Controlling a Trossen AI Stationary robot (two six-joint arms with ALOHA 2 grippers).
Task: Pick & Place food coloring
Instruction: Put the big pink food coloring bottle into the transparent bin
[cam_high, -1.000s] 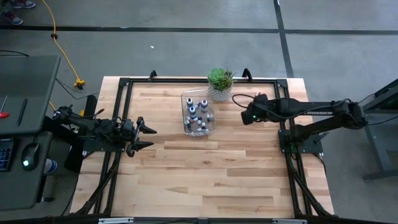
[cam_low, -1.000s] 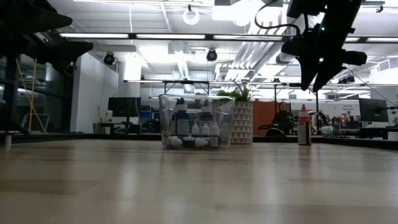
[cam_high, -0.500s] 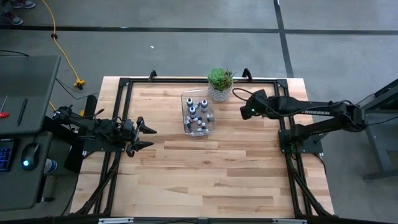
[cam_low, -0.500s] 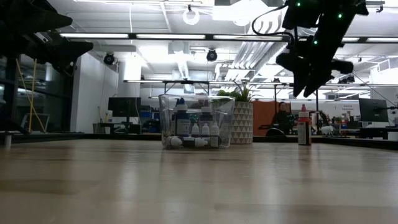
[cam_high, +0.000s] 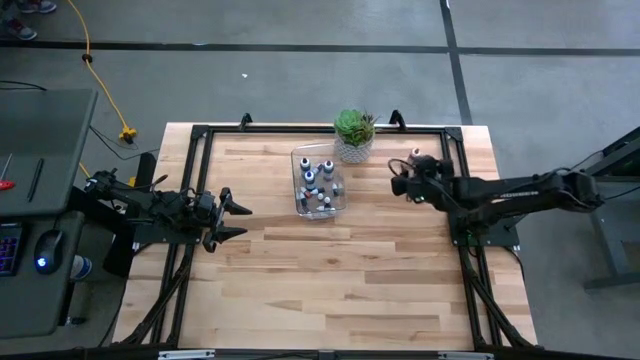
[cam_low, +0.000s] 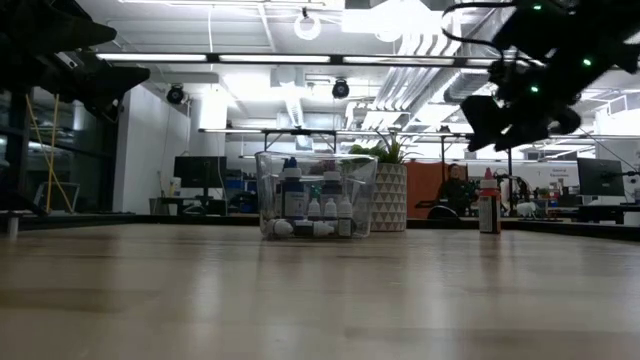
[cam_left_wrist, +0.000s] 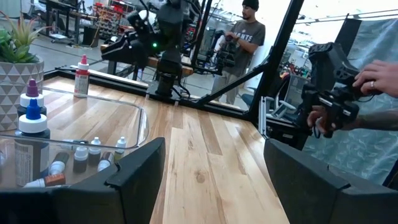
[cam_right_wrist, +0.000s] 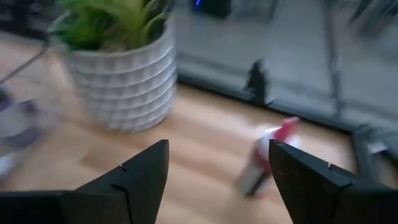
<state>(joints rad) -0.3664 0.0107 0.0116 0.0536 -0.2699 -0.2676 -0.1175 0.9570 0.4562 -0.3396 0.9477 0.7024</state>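
Observation:
Several small food coloring bottles (cam_high: 318, 180) stand and lie in a clear plastic bin (cam_high: 298, 155) at the table's far middle, also seen in the low view (cam_low: 315, 208). One red-capped bottle (cam_high: 416, 153) stands alone on its base at the far right (cam_low: 488, 212) (cam_right_wrist: 264, 163). My right gripper (cam_high: 402, 178) hangs open above the table between bin and red-capped bottle (cam_low: 478, 112) (cam_right_wrist: 217, 180), slanting slightly down, nothing between its fingers. My left gripper (cam_high: 238, 215) waits open at the left (cam_left_wrist: 214, 180).
A green succulent in a white patterned pot (cam_high: 354, 135) stands just beyond the bin (cam_right_wrist: 121, 74). A black frame (cam_high: 300, 129) runs around the table's edge. Bare wood lies across the near half (cam_high: 330, 290). People stand beyond the table in the left wrist view (cam_left_wrist: 245, 34).
My right gripper has moved a little at the same height and tipped up from pointing steeply down to a shallow downward slant, rolling as it went; its arm has swung lower over the table's right side. The bottles, bin and plant have stayed in place.

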